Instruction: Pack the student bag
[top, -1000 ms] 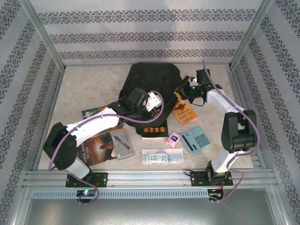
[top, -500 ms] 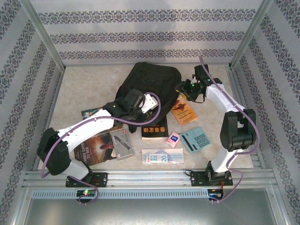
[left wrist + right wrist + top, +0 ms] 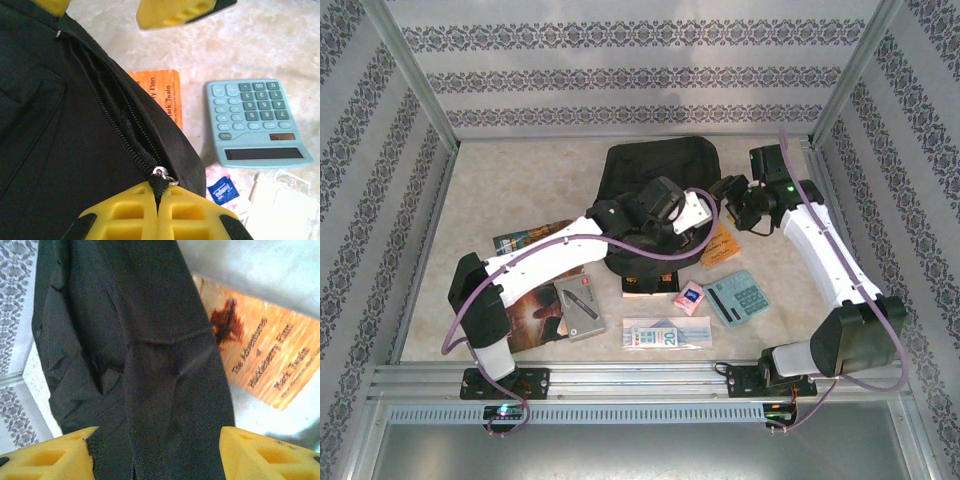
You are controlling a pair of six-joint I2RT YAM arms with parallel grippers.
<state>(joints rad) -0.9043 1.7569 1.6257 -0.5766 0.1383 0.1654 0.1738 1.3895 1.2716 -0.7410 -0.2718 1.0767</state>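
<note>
**Right gripper opens up, left gripper drags zip pull**

Since a sec ago the right one's jaws spread wide & hold nothing, just over black cloth. Left one stays pinched shut on the pull & slid right w/ it. The student bag lies mid-table, far side, zip partly open, orange book just beside. Prob soon ready for stuff to go in.

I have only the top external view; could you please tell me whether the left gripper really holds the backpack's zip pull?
Observer: Yes; the left gripper is shut on the small black fabric zip pull of the large soft black fabric backpack.
Operator: Thanks. Is the zip open?
Observer: Partly; its teeth gape apart above the pull.
Operator: And the other arm?
Observer: The right gripper stands wide open, backpack fabric loose between its yellow fingers.
</note>
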